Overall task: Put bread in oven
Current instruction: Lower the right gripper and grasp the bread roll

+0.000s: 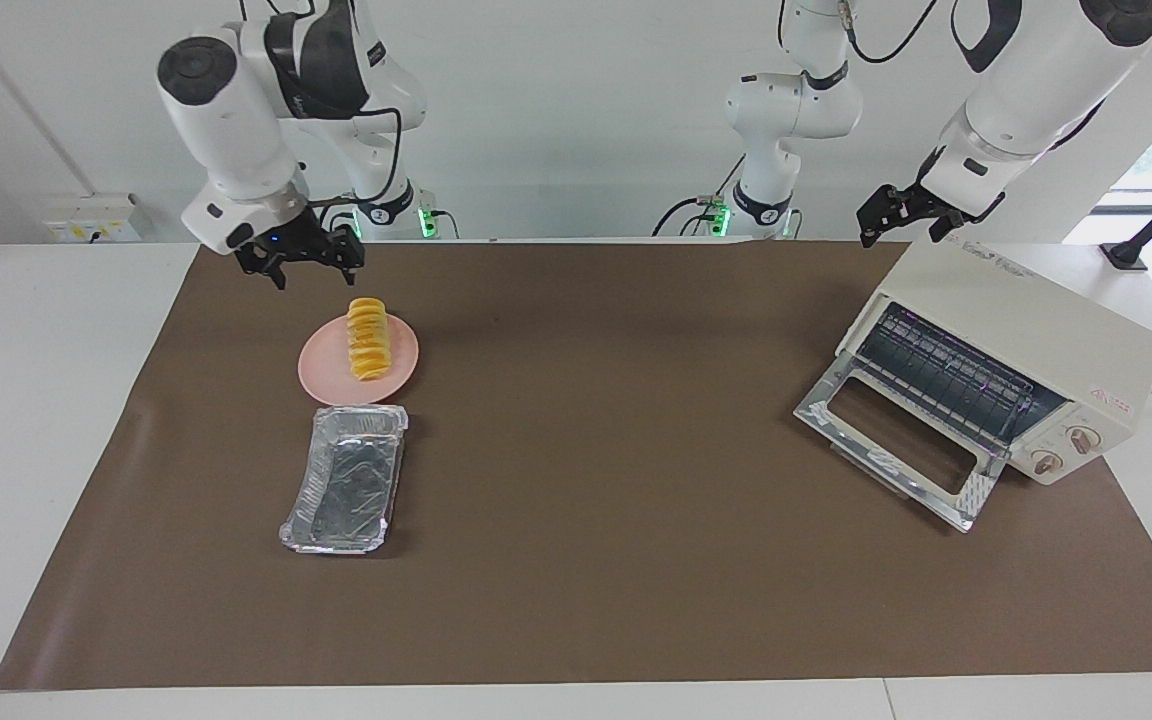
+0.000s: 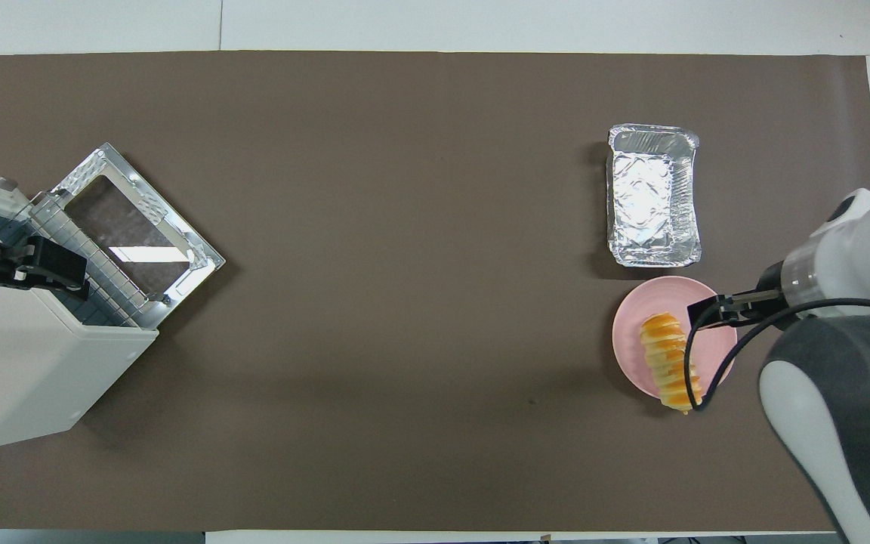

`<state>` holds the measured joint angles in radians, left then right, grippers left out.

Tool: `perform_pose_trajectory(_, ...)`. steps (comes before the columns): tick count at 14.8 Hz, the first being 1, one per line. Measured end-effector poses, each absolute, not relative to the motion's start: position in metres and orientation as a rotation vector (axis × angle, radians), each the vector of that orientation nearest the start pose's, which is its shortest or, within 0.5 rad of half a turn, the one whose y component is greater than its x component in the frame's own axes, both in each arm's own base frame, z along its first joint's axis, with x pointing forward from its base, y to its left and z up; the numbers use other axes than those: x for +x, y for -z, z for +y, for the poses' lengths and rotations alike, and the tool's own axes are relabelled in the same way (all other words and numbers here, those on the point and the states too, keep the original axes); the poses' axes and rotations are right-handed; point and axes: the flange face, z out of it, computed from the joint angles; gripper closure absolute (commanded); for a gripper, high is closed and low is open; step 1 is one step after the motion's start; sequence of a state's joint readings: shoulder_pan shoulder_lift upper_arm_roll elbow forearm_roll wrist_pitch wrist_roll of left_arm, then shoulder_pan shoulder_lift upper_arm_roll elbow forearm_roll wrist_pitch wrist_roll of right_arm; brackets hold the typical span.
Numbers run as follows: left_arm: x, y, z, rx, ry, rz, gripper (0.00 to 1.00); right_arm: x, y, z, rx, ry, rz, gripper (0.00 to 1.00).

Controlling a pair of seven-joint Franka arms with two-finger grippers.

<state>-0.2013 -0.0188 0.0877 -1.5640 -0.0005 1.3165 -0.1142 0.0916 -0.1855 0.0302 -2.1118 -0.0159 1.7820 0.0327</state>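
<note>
Both end effectors open and empty, right end effector (image 1: 308, 262) above bread (image 1: 368, 340) on plate (image 1: 321, 370); risk: off-centre pinch rolls loaf off.

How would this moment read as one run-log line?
bread: on plate | oven: door open | right gripper: open, raised beside bread | left gripper: open, above oven

Robot lab, two white arms (image 1: 236, 130), brown mat (image 1: 586, 520), bare walls

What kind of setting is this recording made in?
Probably a robotics lab staged as a kitchen: a brown mat covers a white table, with a cream-white toaster oven and a ridged yellow-orange bread loaf on a round pink plate.
</note>
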Motion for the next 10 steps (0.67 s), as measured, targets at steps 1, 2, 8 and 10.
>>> perform_pose_trajectory(1, 0.516, -0.619, -0.059, -3.098, -0.354, 0.0, 0.0, 0.476, -0.464, 0.063, -3.162, -0.223, -0.161, 0.0)
perform_pose_trajectory(2, 0.516, -0.619, -0.059, -3.098, -0.354, 0.0, 0.0, 0.471, -0.443, 0.063, -3.162, -0.225, -0.168, 0.0)
perform_pose_trajectory(8, 0.516, -0.619, -0.059, -3.098, -0.354, 0.0, 0.0, 0.447, -0.369, 0.056, -3.134, -0.202, -0.361, 0.0)
perform_pose_trajectory(10, 0.516, -0.619, -0.059, -3.098, -0.354, 0.0, 0.0, 0.44, -0.345, 0.053, -3.123, -0.173, -0.43, 0.0)
